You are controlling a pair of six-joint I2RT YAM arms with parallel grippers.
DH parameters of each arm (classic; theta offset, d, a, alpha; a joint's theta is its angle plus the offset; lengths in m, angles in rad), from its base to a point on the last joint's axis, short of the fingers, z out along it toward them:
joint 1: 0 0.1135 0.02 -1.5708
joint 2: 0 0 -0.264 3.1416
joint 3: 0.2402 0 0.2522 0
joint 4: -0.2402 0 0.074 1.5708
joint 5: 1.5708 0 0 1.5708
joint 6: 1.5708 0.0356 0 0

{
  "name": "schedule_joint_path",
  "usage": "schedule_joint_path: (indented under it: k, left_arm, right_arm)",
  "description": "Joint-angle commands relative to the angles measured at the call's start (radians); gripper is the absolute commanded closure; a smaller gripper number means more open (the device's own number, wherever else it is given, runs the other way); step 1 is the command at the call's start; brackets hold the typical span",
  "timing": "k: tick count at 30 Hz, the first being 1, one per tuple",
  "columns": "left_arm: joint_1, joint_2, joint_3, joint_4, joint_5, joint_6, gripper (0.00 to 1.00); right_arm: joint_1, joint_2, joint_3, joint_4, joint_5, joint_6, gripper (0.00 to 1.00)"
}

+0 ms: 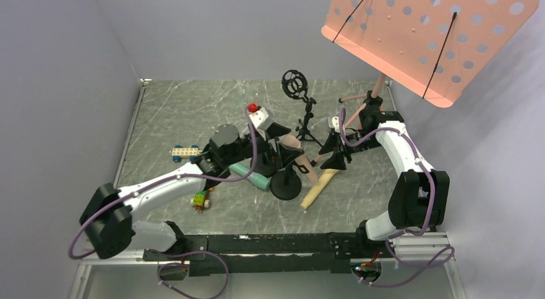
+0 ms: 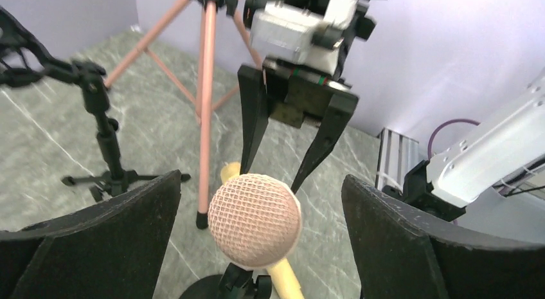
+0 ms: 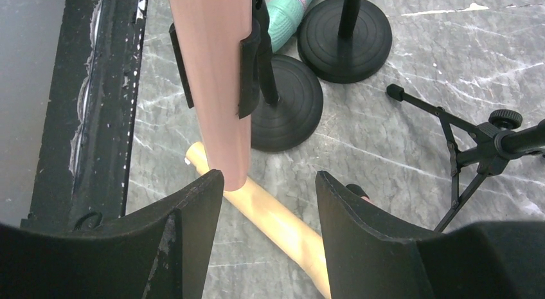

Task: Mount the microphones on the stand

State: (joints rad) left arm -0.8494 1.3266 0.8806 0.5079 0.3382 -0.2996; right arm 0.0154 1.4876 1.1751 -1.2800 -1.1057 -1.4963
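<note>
We are counting the pink mic (image 2: pixel 254 218) seemingly clipped in its stand (image 3: pixel 289 106). The left gripper (image 2: pixel 260 181) is gaping wide and the right gripper (image 3: pixel 268 180) half-open, both empty. The teal mic (image 1: pixel 249 176) and yellow mic (image 1: pixel 319 188) are lying loose.

Robot lab cell; plain walls (image 1: pixel 64 67); marbled table (image 1: pixel 193 112)

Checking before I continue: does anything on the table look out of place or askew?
Two microphones lie flat on the table: the yellow microphone beneath the clipped pink microphone, and the teal microphone beside the round stand bases. Neither is on a stand.
</note>
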Motion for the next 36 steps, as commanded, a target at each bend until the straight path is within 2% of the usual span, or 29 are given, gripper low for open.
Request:
schedule_joint_path:
  k: [1, 4, 6, 9, 12, 15, 19, 25, 31, 36]
  left_arm:
    - [0.002, -0.147, -0.068, 0.009, -0.043, 0.075, 0.01]
    - [0.002, -0.282, -0.182, 0.014, -0.107, 0.107, 0.01]
    - [0.004, -0.360, -0.294, 0.073, -0.161, 0.092, 0.01]
    - [0.003, -0.417, -0.477, 0.208, -0.119, 0.083, 0.01]
    - [0.000, -0.366, -0.581, 0.277, -0.062, 0.115, 0.09]
    - [-0.037, -0.263, -0.632, 0.363, -0.092, 0.211, 0.14]
    - [-0.065, -0.100, -0.621, 0.506, -0.127, 0.352, 0.14]
    - [-0.066, 0.156, -0.527, 0.704, -0.116, 0.421, 0.14]
    - [-0.069, 0.339, -0.406, 0.783, -0.078, 0.401, 0.19]
    - [-0.069, 0.388, -0.350, 0.745, -0.062, 0.375, 0.28]
  right_arm:
    - [-0.005, -0.002, 0.026, -0.021, -0.037, -0.046, 0.40]
    - [-0.006, 0.000, 0.026, -0.022, -0.038, -0.049, 0.40]
    - [-0.006, 0.000, 0.026, -0.023, -0.040, -0.051, 0.40]
    - [-0.006, 0.007, 0.027, -0.033, -0.043, -0.061, 0.40]
    - [-0.006, 0.014, 0.032, -0.042, -0.048, -0.069, 0.40]
    - [-0.006, 0.016, 0.032, -0.044, -0.049, -0.074, 0.40]
    - [-0.006, 0.014, 0.031, -0.040, -0.050, -0.068, 0.40]
    - [-0.009, 0.015, 0.028, -0.044, -0.051, -0.075, 0.39]
    - [-0.009, 0.017, 0.029, -0.057, -0.054, -0.091, 0.39]
    - [-0.009, 0.026, 0.032, -0.073, -0.054, -0.109, 0.39]
